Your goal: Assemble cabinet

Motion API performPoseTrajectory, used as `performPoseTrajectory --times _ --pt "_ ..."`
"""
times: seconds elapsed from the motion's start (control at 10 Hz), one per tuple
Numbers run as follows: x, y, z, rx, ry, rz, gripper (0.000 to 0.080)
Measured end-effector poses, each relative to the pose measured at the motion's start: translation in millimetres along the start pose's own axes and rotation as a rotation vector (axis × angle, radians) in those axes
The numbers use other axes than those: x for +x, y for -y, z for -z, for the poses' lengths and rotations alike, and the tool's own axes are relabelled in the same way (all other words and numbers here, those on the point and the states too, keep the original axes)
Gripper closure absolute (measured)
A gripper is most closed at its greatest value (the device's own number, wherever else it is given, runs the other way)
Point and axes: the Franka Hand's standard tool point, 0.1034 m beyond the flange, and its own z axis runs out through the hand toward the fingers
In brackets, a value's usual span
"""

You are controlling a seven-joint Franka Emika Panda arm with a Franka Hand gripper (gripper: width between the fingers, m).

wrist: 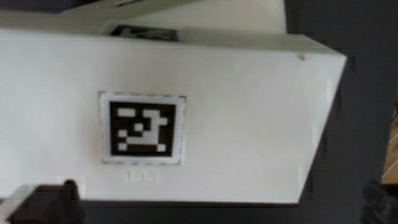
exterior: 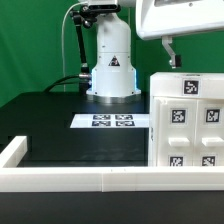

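Observation:
The cabinet (exterior: 187, 125) is the large white box at the exterior view's right, standing on the black table, with black-and-white tags on its upper faces. My gripper (exterior: 172, 58) hangs just above its top edge, apart from it. In the wrist view the cabinet (wrist: 231, 90) fills the frame as a flat white face with one square tag (wrist: 139, 127). My gripper (wrist: 214, 212) is open and empty. One dark fingertip (wrist: 45, 205) shows at one side and the other sits at the opposite frame edge.
The marker board (exterior: 112, 121) lies flat on the black table in front of the arm's white base (exterior: 112, 65). A low white rail (exterior: 80, 180) edges the table's front and the exterior view's left. A green backdrop stands behind.

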Motion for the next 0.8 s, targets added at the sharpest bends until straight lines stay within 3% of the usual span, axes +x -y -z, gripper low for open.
performPoseTrajectory --times 0.2,0.8 --pt "2.0 0.5 -3.5 -0.026 0.008 0.225 0.0003" --pt "3.3 -5.3 -4.2 -0.041 0.018 0.590 0.0003"
